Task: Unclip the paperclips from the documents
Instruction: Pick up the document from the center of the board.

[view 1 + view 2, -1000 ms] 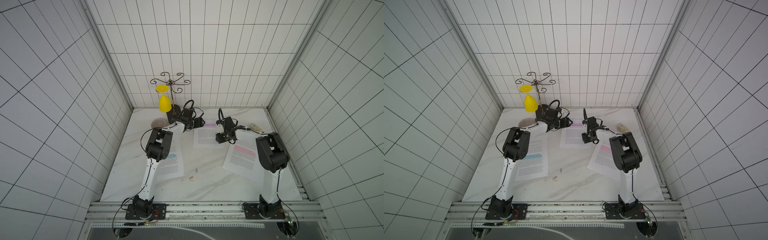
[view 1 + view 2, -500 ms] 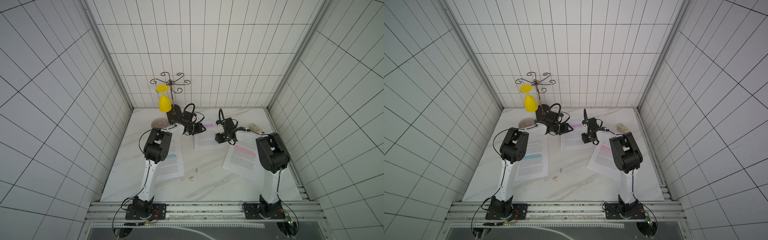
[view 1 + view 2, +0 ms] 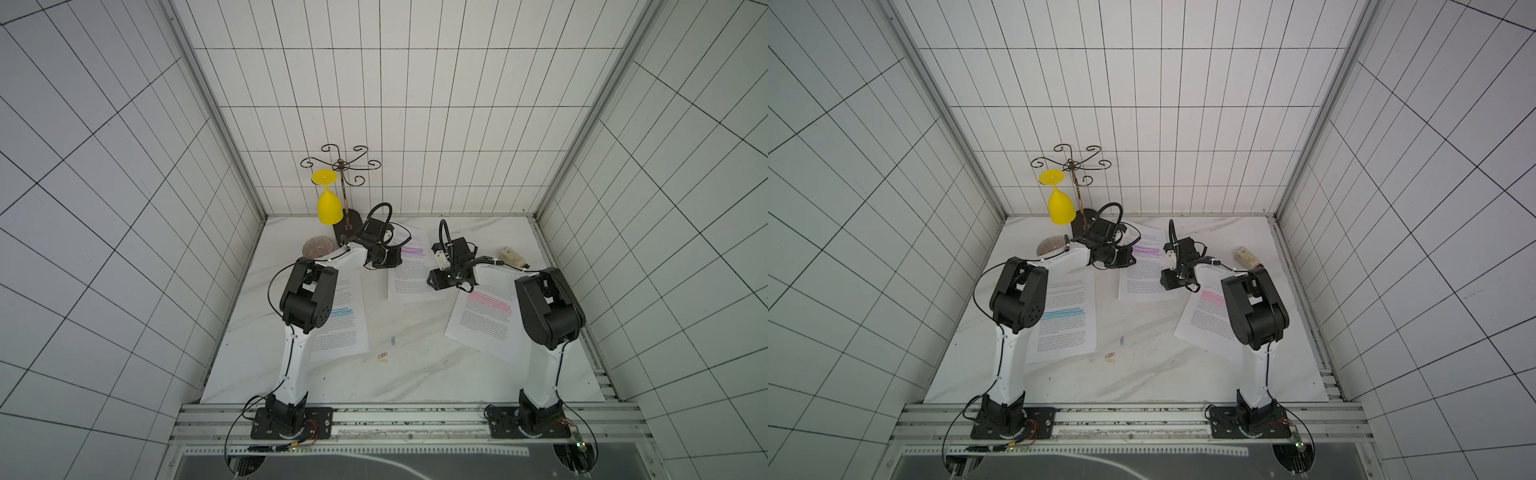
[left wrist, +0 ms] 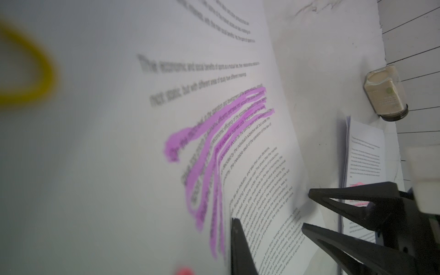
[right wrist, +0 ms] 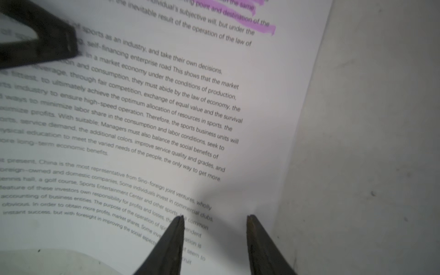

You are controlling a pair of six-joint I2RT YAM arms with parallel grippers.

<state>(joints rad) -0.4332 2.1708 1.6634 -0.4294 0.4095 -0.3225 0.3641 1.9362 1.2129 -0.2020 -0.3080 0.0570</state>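
Note:
Three documents lie on the marble top: blue-banded [image 3: 340,328], purple-banded [image 3: 409,274] and pink-banded [image 3: 482,324]. My left gripper [image 3: 397,264] is shut on the purple-banded document's left edge. In the left wrist view only one of its fingers shows, with the sheet lifted and blurred beside it. A blurred yellow paperclip [image 4: 31,66] sits on that sheet close to the lens. My right gripper [image 5: 215,217] is open, its tips resting on the same document near its right edge, with nothing between them. Loose paperclips lie in front: a blue one [image 3: 393,340] and an orange and gold pair [image 3: 382,357].
At the back left a yellow glass [image 3: 330,203] hangs on a wire rack [image 3: 340,166], with a small patterned dish [image 3: 318,248] beside it. A jar [image 3: 513,257] lies on its side at the back right. Tiled walls close three sides.
My left gripper has come forward to the purple-banded document's left edge and gone from open to shut. The right arm has stayed put.

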